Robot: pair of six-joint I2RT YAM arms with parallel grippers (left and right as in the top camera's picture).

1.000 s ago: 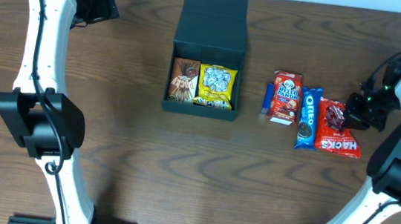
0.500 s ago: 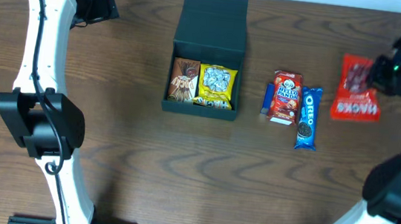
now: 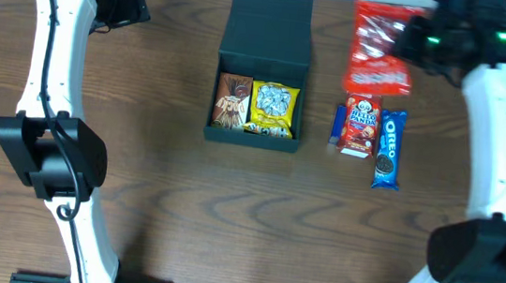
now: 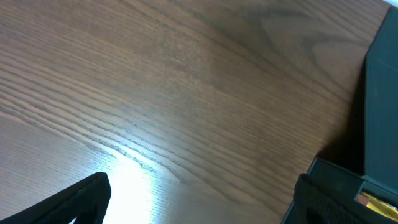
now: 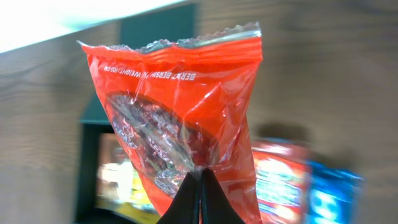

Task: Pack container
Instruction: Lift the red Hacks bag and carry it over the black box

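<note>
Above the rear of the surface, just right of the open container, we hold the red snack packet pinched by one edge in the right end effector, clear of the loose snacks for transfer, while the left end effector waits spread apart.

A brown wood-grain table fills most of the frame, its grain running on a slant, with a bright patch of glare toward 7 o'clock. The left gripper shows only as two black fingertips, one at 8 o'clock and one at 4 o'clock, set wide apart with bare table between them. At 3 o'clock stands the dark teal-black matte cardboard container. A sliver of yellow packaging shows inside it near 4 o'clock.
</note>
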